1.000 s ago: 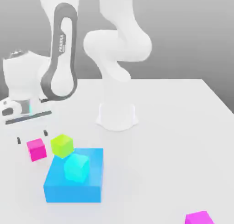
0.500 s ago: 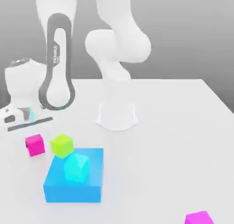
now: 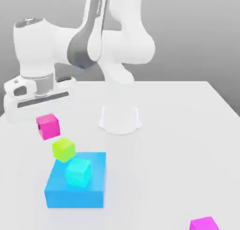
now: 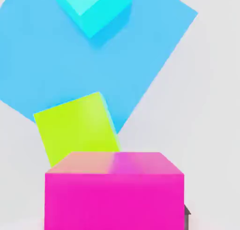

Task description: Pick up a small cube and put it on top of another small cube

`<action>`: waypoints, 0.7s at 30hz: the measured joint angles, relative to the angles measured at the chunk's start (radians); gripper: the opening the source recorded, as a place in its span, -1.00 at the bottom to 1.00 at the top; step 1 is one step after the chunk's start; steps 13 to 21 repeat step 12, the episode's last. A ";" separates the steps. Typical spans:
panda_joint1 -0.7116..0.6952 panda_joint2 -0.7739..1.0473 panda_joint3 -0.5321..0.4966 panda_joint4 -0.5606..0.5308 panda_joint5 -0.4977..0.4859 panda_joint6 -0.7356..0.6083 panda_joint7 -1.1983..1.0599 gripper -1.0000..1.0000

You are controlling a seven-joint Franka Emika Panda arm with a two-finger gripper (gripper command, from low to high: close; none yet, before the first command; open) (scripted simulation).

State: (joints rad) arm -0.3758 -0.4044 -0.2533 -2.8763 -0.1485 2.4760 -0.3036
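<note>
1. I see my gripper (image 3: 44,129) clamped on the small magenta-pink cube (image 3: 48,126), lifted off the white table (image 3: 178,130); lime-green cube (image 3: 63,149) just below.
2. Second magenta-pink cube (image 3: 204,223) sits at the table's near edge; open surface between.

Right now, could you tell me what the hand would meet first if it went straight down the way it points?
The hand, shut on a small magenta cube, points down at the table. The lime-green cube lies just past the held cube, so probably that, or bare table beside it; depth is unclear.
</note>
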 joint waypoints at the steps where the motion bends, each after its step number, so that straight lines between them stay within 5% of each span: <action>1: 0.006 -0.025 0.015 -0.003 0.003 -0.023 0.016 -1.00; 9: 0.036 0.114 0.026 -0.047 0.021 0.157 0.037 -1.00; 10: 0.036 0.134 0.025 -0.051 0.021 0.181 0.037 1.00; 21: 0.036 0.134 0.025 -0.051 0.021 0.181 0.037 1.00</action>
